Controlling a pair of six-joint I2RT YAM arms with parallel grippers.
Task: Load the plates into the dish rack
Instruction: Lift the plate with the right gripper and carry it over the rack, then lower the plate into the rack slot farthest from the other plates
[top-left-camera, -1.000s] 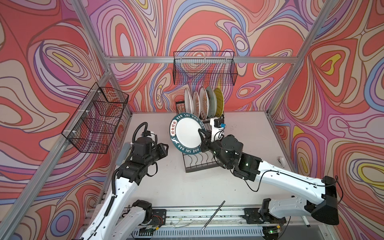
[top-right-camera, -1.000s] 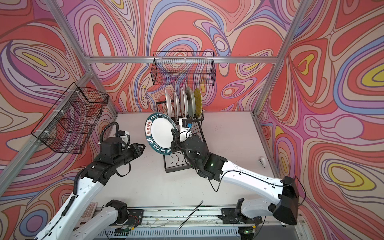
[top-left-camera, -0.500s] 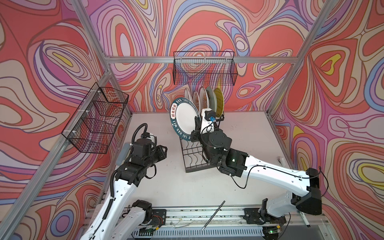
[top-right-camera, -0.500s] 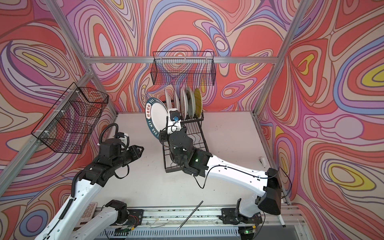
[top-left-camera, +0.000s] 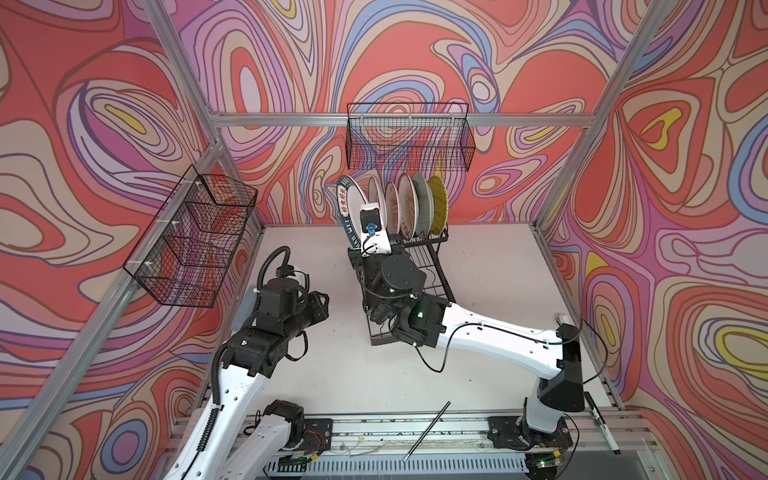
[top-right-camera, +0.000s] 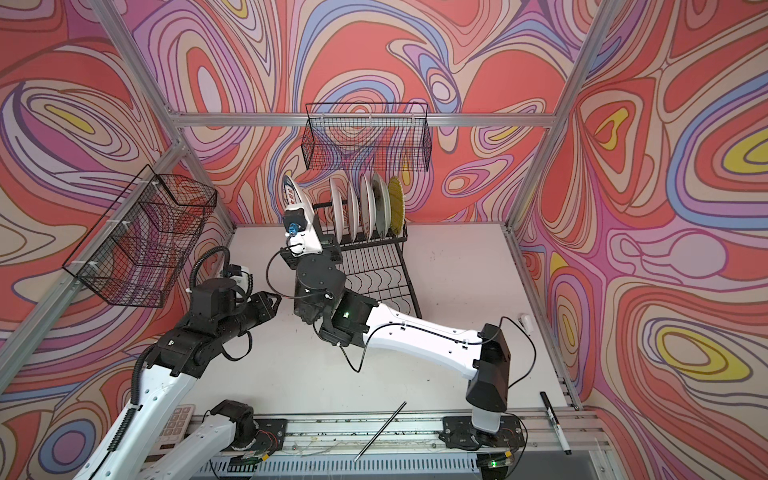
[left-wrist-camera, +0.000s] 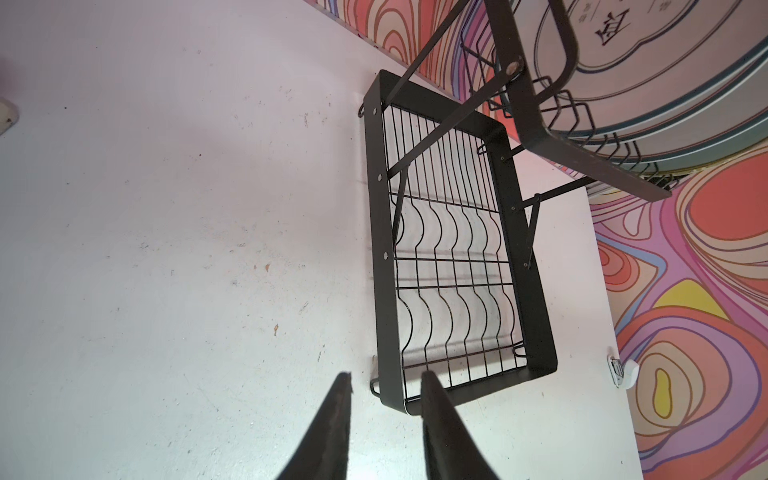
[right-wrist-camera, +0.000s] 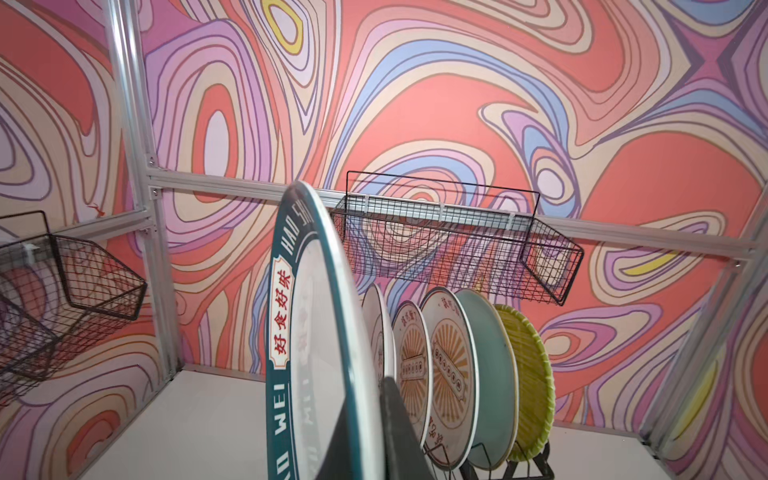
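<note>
Enclosure walls (top-left-camera: 415, 62) on left, far and right sides: printed swirl pattern in red, pink, purple, blue and yellow. Aluminium frame bar (top-left-camera: 291, 119) runs along the far wall, with slanted posts at both far corners. One black mesh basket (top-left-camera: 409, 141) hangs from that bar; a second mesh basket (top-left-camera: 191, 241) hangs on the left wall. Surface (top-left-camera: 498, 282): white, flat, lightly scuffed and speckled. Metal rail (top-left-camera: 374, 428) along the near edge. Thin dark rod (top-left-camera: 428, 430) lies across the rail. Black marker pen (top-left-camera: 600, 424) at near right. Lighting even.
</note>
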